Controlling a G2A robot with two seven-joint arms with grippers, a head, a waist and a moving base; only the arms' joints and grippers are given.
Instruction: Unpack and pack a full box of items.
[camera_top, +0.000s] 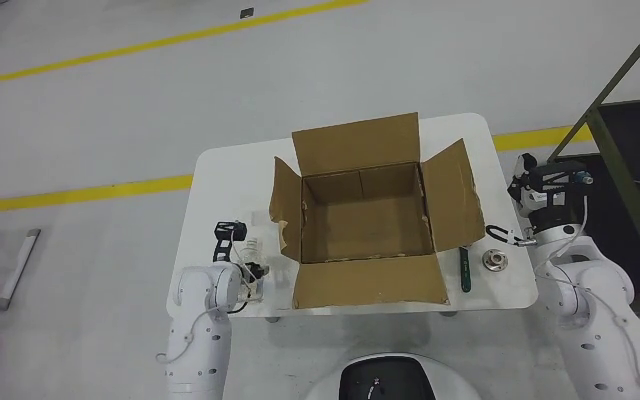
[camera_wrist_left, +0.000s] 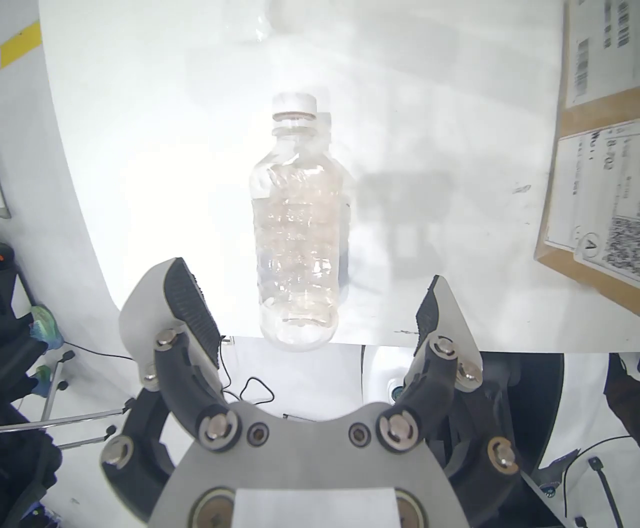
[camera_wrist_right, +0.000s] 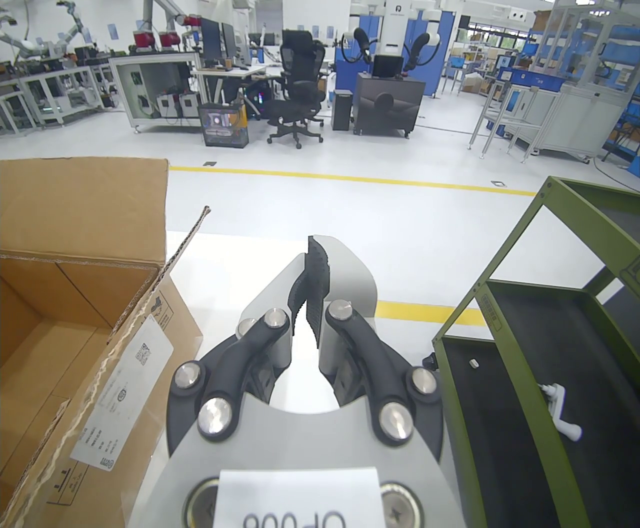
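Note:
The open cardboard box (camera_top: 365, 215) stands mid-table with its flaps spread, and its inside looks bare. A clear plastic bottle (camera_wrist_left: 295, 235) with a white cap lies on the white table (camera_top: 230, 180) left of the box, its base at the near edge. My left gripper (camera_wrist_left: 307, 277) is open there, with the bottle's base end between the fingers (camera_wrist_left: 187, 295); I cannot tell if they touch it. My right gripper (camera_wrist_right: 312, 260) is shut on nothing, held above the table's right edge beside the box (camera_wrist_right: 75, 240).
Right of the box lie a green-handled tool (camera_top: 465, 268) and a round metal part (camera_top: 493, 261). A green cart (camera_wrist_right: 525, 350) stands close off the table's right side. The box's left flap (camera_wrist_left: 590, 150) is near the bottle.

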